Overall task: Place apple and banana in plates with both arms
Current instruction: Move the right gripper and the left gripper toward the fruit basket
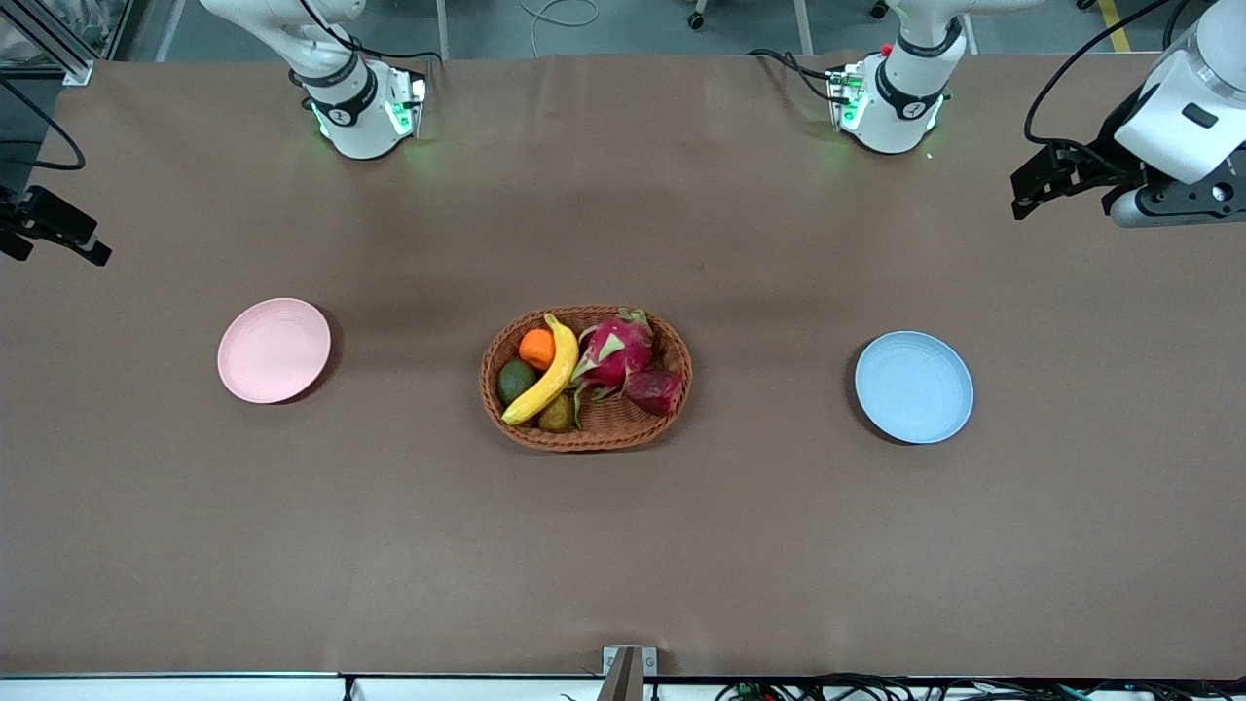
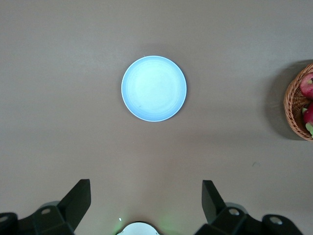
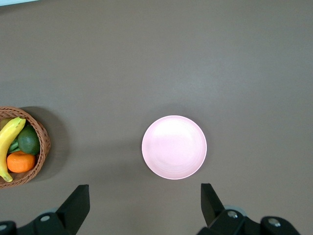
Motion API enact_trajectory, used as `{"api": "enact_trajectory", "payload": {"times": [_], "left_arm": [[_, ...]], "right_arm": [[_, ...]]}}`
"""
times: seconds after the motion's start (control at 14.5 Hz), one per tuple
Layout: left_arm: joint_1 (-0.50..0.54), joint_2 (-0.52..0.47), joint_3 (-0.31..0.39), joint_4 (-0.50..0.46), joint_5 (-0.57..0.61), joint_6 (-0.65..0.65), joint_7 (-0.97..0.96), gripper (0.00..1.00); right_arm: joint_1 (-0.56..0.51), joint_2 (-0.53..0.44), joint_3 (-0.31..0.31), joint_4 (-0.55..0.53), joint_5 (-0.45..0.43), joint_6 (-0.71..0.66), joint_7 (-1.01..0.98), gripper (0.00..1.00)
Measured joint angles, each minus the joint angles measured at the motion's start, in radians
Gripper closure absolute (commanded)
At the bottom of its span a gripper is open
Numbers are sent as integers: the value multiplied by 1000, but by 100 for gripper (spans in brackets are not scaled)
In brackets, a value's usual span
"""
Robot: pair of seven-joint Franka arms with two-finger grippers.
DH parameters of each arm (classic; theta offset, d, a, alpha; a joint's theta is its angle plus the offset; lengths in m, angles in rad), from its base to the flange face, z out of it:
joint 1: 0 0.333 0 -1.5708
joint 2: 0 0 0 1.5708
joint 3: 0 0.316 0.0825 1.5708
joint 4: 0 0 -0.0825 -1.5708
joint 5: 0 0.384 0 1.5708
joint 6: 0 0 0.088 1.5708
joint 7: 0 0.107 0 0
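The yellow banana (image 1: 550, 371) and the dark red apple (image 1: 654, 390) lie in the wicker basket (image 1: 672, 414) at mid table. The pale pink plate (image 1: 274, 350) lies toward the right arm's end and the light blue plate (image 1: 913, 387) toward the left arm's end; both hold nothing. My left gripper (image 1: 1034, 190) hangs open and empty high over its end; its wrist view shows the blue plate (image 2: 153, 88), the apple (image 2: 308, 85) and its open gripper (image 2: 145, 198). My right gripper (image 1: 49, 234) hangs high over its end; its wrist view shows it open (image 3: 145, 200), with the pink plate (image 3: 174, 147) and banana (image 3: 10, 144).
The basket also holds a pink dragon fruit (image 1: 615, 350), an orange (image 1: 536, 349), a dark green avocado (image 1: 516, 380) and a small brownish-green fruit (image 1: 557, 414). The arm bases (image 1: 362, 112) (image 1: 891, 102) stand at the table's edge farthest from the front camera. Brown tabletop lies between basket and plates.
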Motion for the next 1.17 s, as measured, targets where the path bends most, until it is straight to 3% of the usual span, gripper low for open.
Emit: {"api": "enact_trajectory", "payload": {"times": [0.41,0.76,1.17], "left_arm": [[0,20,1,21,0,0,1,0],[-12,161,-3,97,-35,10,-21,0],[-172,338,-17,106,-65,168,-388,0]], "right_arm": [[24,0,5,-2,-67,0,-3,0],[36,7,6,-8,-69,1,-6,0],[234,193,14,-14,-69,85,51,0]]}}
